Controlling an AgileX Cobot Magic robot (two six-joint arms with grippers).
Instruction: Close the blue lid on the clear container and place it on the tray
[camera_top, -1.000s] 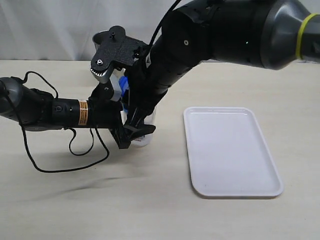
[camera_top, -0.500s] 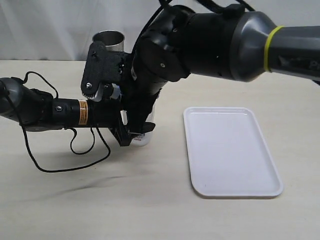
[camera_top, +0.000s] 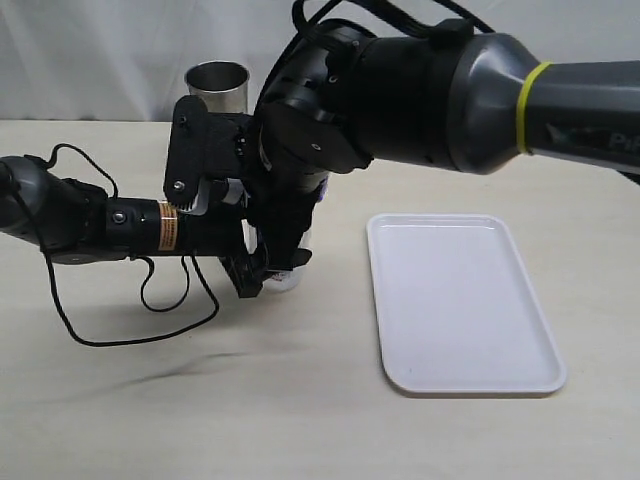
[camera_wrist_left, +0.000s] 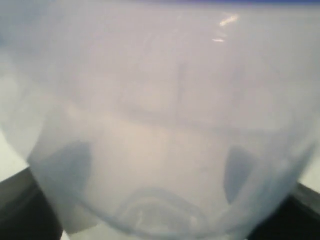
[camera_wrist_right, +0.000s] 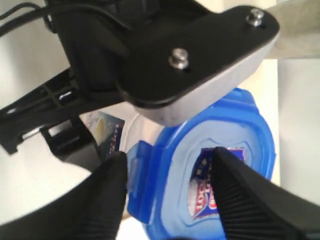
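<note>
- Over the last second the right arm has rolled and sunk over the clear container (camera_top: 292, 279); the exterior view no longer shows the blue lid (camera_wrist_right: 190, 150).
- The right gripper (camera_wrist_right: 169, 155) hangs over the lid, jaws apart and gripping nothing, one finger above the sticker, one beyond a side tab.
- The left gripper (camera_top: 262, 275) has not moved and clasps the container low on its left side.
- The container stands left of the tray (camera_top: 465, 385), apart from it; pressing the tabs looks like the current step.

blue lid (camera_wrist_right: 250, 125) sticker (camera_wrist_right: 200, 196): "LOC", rest hidden | right arm (camera_top: 580, 100): "Pi", cut off | left arm band (camera_top: 165, 225): unreadable
</note>
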